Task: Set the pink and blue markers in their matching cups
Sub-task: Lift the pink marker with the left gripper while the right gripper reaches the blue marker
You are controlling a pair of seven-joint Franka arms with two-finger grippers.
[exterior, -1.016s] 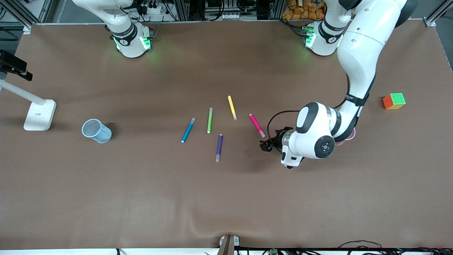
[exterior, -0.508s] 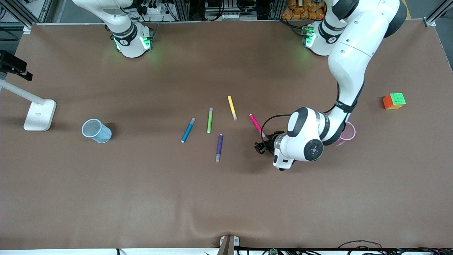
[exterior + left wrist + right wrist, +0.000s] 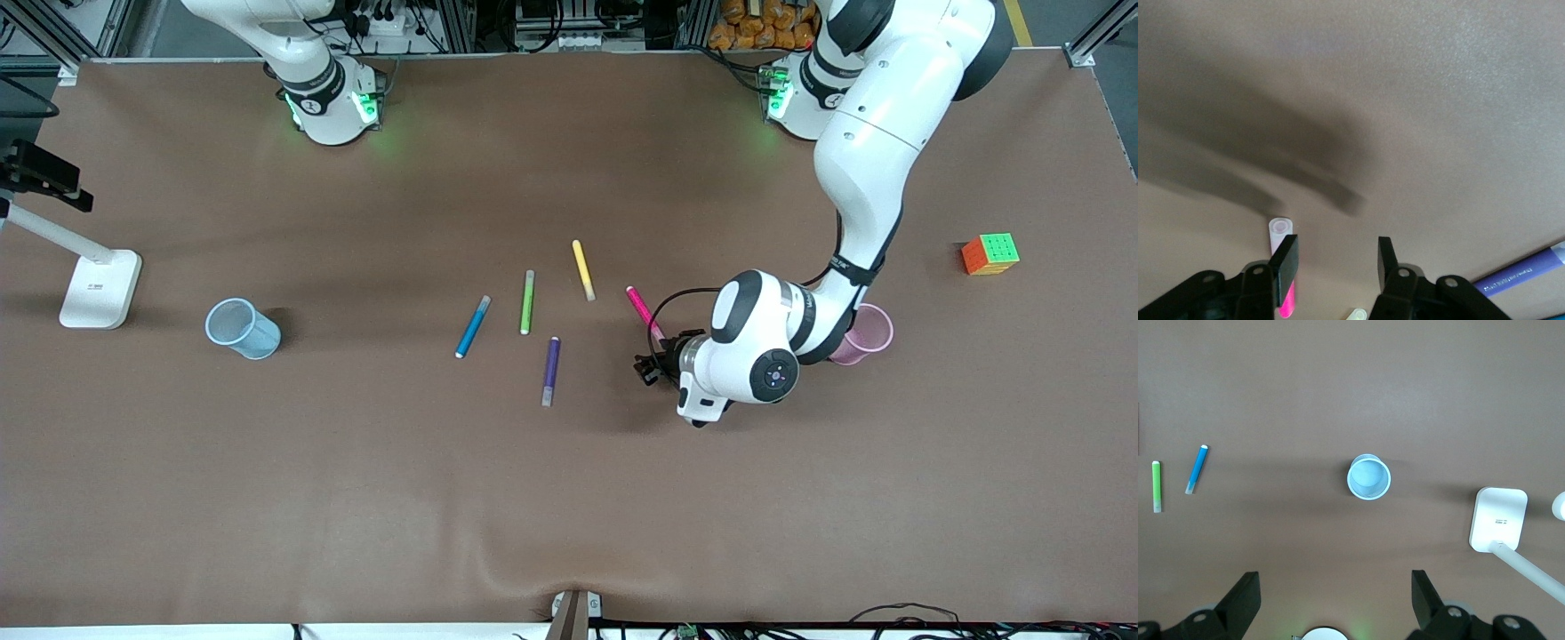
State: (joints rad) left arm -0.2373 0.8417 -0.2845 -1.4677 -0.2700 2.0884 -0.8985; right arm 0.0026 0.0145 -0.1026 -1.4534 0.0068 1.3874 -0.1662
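**Pink marker sitting off-centre under the left fingers**

Pink marker (image 3: 641,308) is lying on the brown surface (image 3: 356,462) in the front view, with the left gripper (image 3: 647,368) hanging low over its pale cap end. The arm's wrist is covering that end and part of the pink cup (image 3: 867,333), so how the fingers are lining up is not readable here. The blue marker (image 3: 472,327) is lying well away from the left fingers, beside the green marker (image 3: 527,302), with the purple marker (image 3: 551,370) and yellow marker (image 3: 582,269) closer in. The blue cup (image 3: 241,328) is standing toward the right arm's end. The right arm is moving, its gripper showing at the left edge of this view.

In the left wrist view, the left gripper (image 3: 1336,260) is standing part open and holding nothing. The pink marker (image 3: 1281,267) is lying against one finger (image 3: 1286,257), not in the gap. Closing from here is likely to be nudging or rolling it away instead of gripping it. Its body is being cut off by the frame edge, and the purple marker (image 3: 1521,273) is showing only in part.

In the right wrist view, the right gripper (image 3: 1335,600) is hovering wide open and empty high over the blue cup (image 3: 1369,477); the blue marker (image 3: 1197,469) is lying well apart from the fingers.
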